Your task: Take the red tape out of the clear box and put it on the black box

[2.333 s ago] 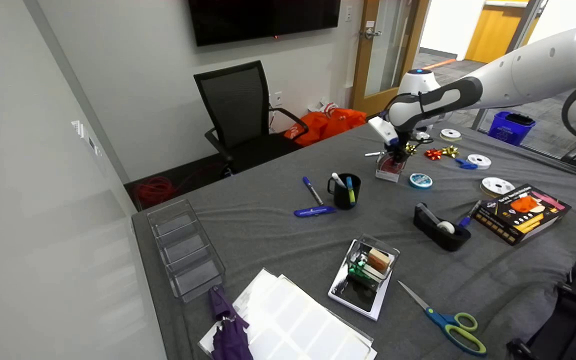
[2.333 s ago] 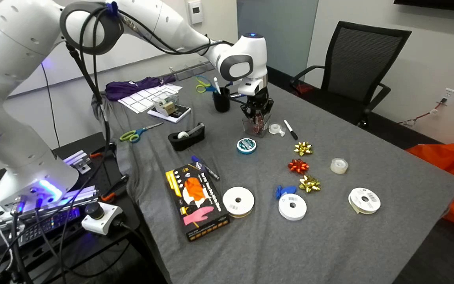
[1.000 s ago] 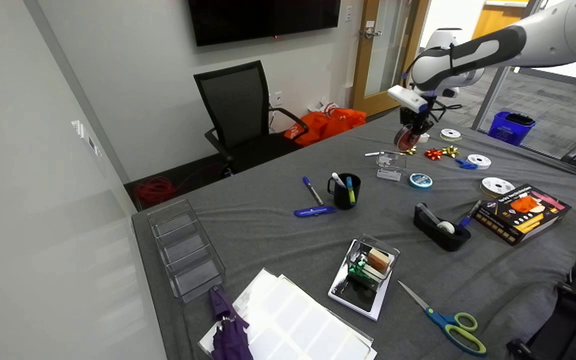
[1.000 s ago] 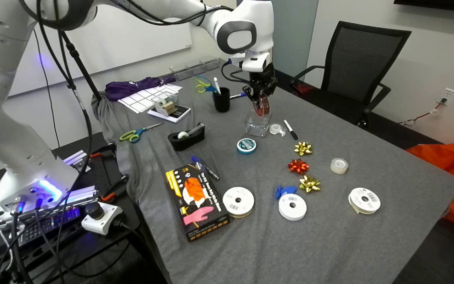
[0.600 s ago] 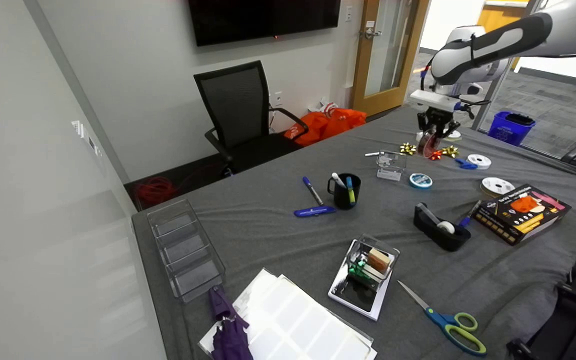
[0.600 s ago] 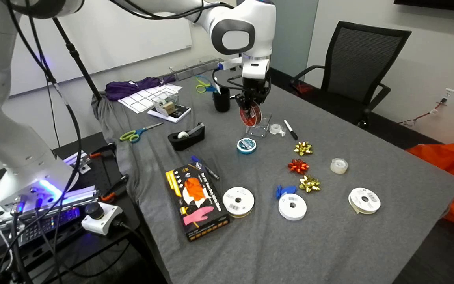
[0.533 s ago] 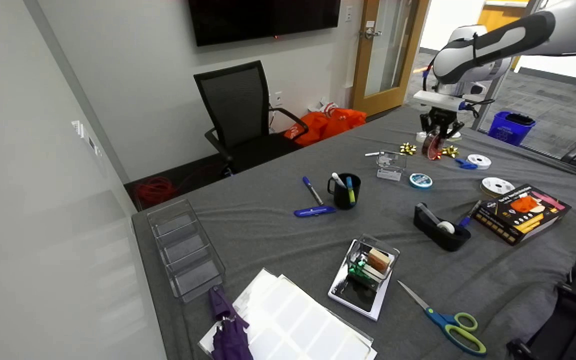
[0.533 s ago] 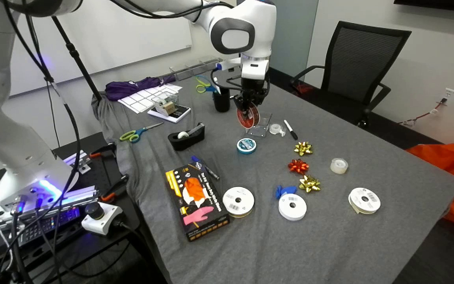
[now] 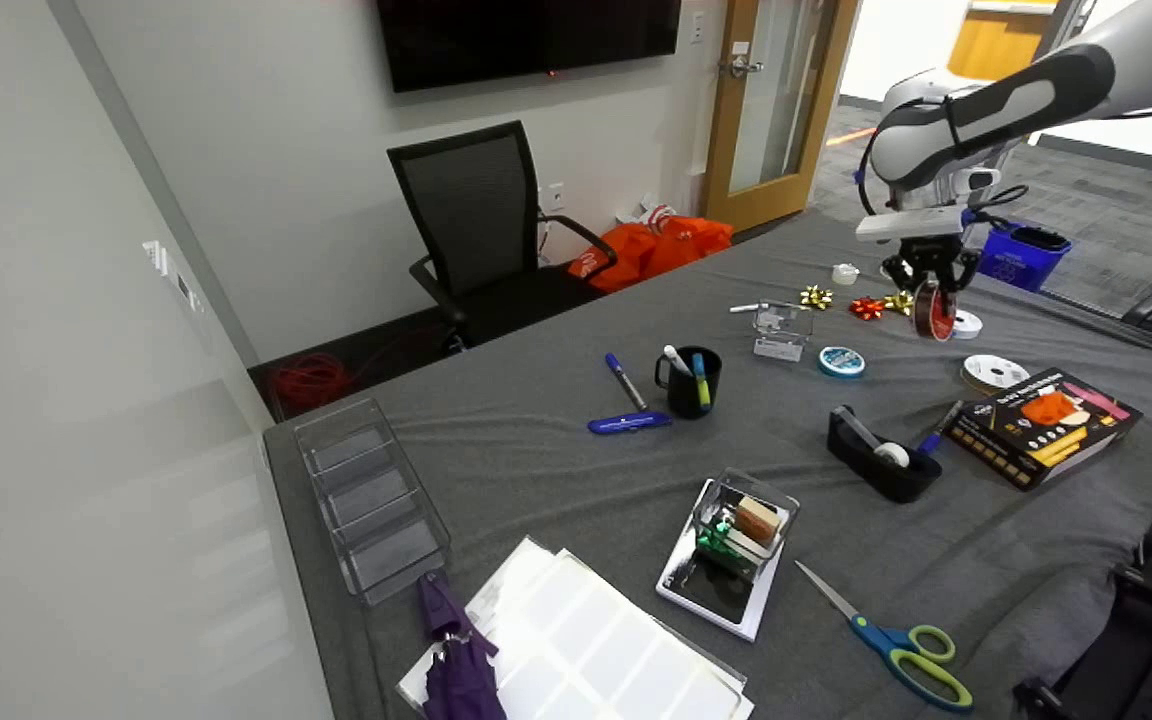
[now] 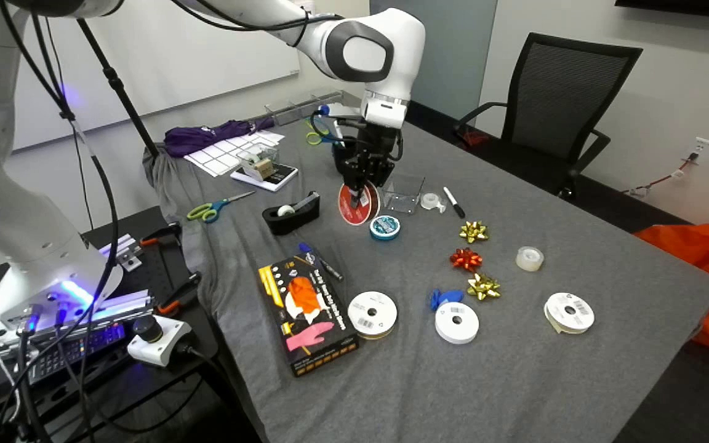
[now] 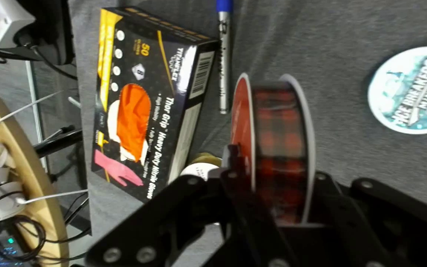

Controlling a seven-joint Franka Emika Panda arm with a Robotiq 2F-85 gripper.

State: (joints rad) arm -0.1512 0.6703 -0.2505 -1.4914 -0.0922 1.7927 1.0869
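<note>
Over the grey table [image 10: 514,381] reaches the arm [image 10: 370,52]. The black box [image 10: 308,314] lies flat, printed side up. The gripper [image 10: 362,194] points down. The clear box [image 9: 782,335] stands well apart from the black box. The tape [image 11: 282,137] (plaid round the middle, red on the face) is outside the clear box, clamped on edge in the gripper, held above the table, apart from both boxes. The tin [image 11: 411,91] lies near the clear box.
</note>
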